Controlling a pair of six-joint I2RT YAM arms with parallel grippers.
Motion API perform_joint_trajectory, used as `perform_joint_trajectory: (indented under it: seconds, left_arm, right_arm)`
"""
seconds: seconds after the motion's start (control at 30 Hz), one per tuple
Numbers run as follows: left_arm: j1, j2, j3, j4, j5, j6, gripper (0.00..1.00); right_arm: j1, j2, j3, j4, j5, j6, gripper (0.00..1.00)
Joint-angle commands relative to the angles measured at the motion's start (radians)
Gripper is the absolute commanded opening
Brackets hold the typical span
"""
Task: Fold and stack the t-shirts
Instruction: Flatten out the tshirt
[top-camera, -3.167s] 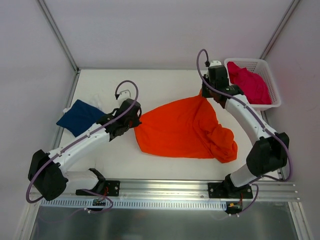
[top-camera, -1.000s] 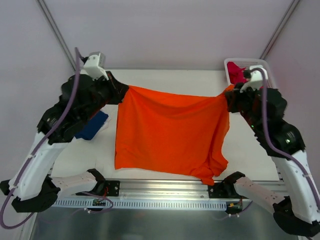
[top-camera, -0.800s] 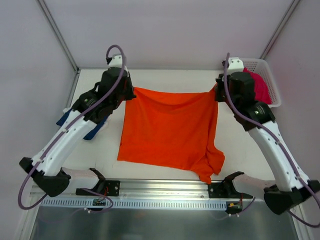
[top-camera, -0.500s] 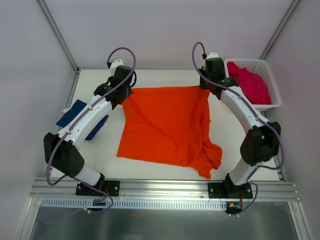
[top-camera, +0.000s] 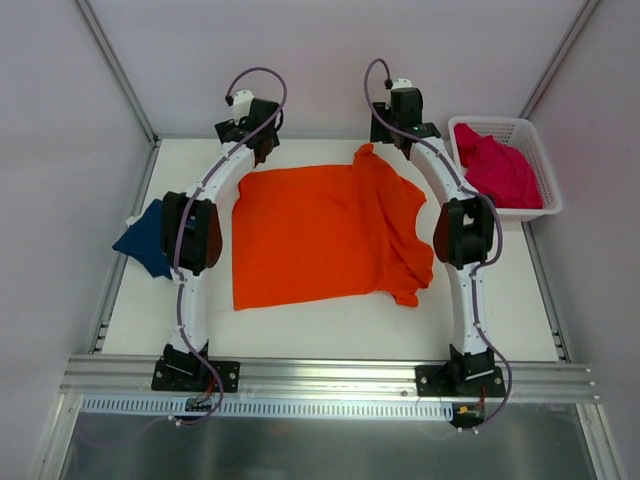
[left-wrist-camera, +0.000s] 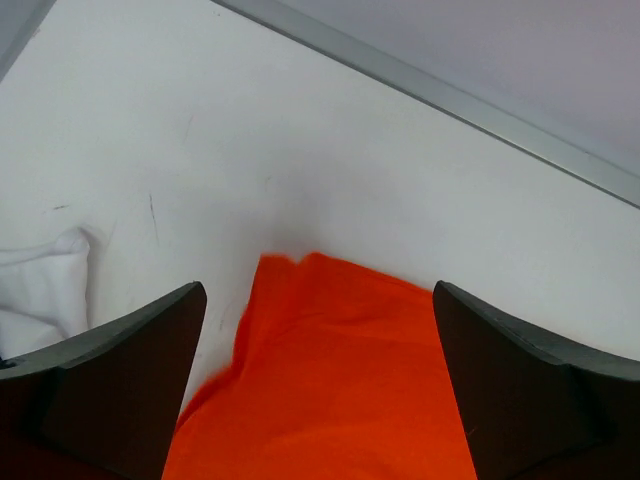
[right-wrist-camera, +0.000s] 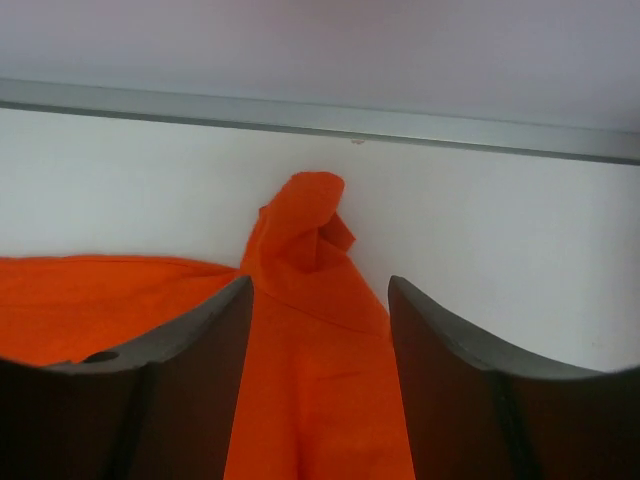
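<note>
The orange t-shirt (top-camera: 318, 235) lies spread on the white table, with its right side rumpled and folded over. My left gripper (top-camera: 260, 152) hovers at the shirt's far left corner (left-wrist-camera: 340, 380); its fingers (left-wrist-camera: 120, 380) stand wide apart and that corner lies loose between them. My right gripper (top-camera: 386, 140) is open over the bunched far right corner (right-wrist-camera: 305, 240), which lies free between its fingers (right-wrist-camera: 190, 350). The navy t-shirt (top-camera: 145, 240) lies folded at the left edge. The magenta t-shirt (top-camera: 497, 170) sits in the basket.
The white mesh basket (top-camera: 548, 190) stands at the back right. A metal frame rail (right-wrist-camera: 400, 125) runs along the table's far edge just beyond both grippers. A small white cloth-like object (left-wrist-camera: 40, 290) lies left of the left gripper.
Both grippers opened and let go of the orange shirt's far corners. The shirt, held up stretched a second ago, now lies on the table, and both arms reach farther back.
</note>
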Motion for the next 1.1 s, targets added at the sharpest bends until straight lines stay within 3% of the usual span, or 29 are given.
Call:
perform_joint_trajectory:
  seconds: [0.0, 0.03, 0.07, 0.1, 0.27, 0.33, 0.43, 0.47, 0.53, 0.57, 0.73, 1.07]
  left_arm:
    - [-0.004, 0.034, 0.121, 0.023, -0.068, 0.073, 0.99]
    - [-0.004, 0.028, 0.129, 0.029, -0.06, 0.078, 0.99]
    - [-0.004, -0.001, 0.121, 0.032, -0.063, 0.076, 0.99]
    - [-0.011, -0.025, 0.11, 0.04, -0.06, 0.078, 0.99]
    - [-0.053, -0.24, -0.055, 0.061, 0.033, 0.061, 0.98]
    - [-0.102, -0.324, -0.153, 0.061, 0.044, 0.063, 0.85]
    - [-0.163, -0.406, -0.294, 0.058, 0.085, 0.041, 0.65]
    - [-0.172, -0.423, -0.334, 0.058, 0.116, 0.023, 0.3]
    - [-0.182, -0.463, -0.448, 0.058, 0.191, -0.057, 0.0]
    - [-0.182, -0.472, -0.486, 0.061, 0.208, -0.077, 0.0]
    - [-0.182, -0.451, -0.608, 0.058, 0.292, -0.112, 0.0]
    - [-0.185, -0.447, -0.778, 0.061, 0.479, -0.167, 0.0]
  right_arm:
    - [-0.037, -0.034, 0.013, 0.065, -0.054, 0.027, 0.6]
    - [-0.037, -0.092, -0.022, 0.104, -0.059, 0.021, 0.6]
    - [-0.036, -0.128, -0.107, 0.126, -0.068, 0.013, 0.67]
    - [-0.037, -0.165, -0.148, 0.147, -0.079, -0.001, 0.88]
    - [-0.037, -0.39, -0.333, 0.123, -0.132, 0.004, 0.89]
    - [-0.036, -0.462, -0.381, 0.076, -0.107, 0.007, 0.88]
    - [-0.033, -0.524, -0.485, 0.04, -0.019, 0.005, 0.71]
    - [-0.033, -0.528, -0.502, 0.002, -0.008, 0.005, 0.49]
    - [-0.034, -0.533, -0.533, -0.038, 0.021, 0.013, 0.07]
    - [-0.033, -0.533, -0.545, -0.062, 0.029, 0.02, 0.01]
    - [-0.033, -0.501, -0.605, -0.105, 0.044, 0.031, 0.0]
    - [-0.048, -0.302, -0.5, -0.269, 0.093, 0.08, 0.0]
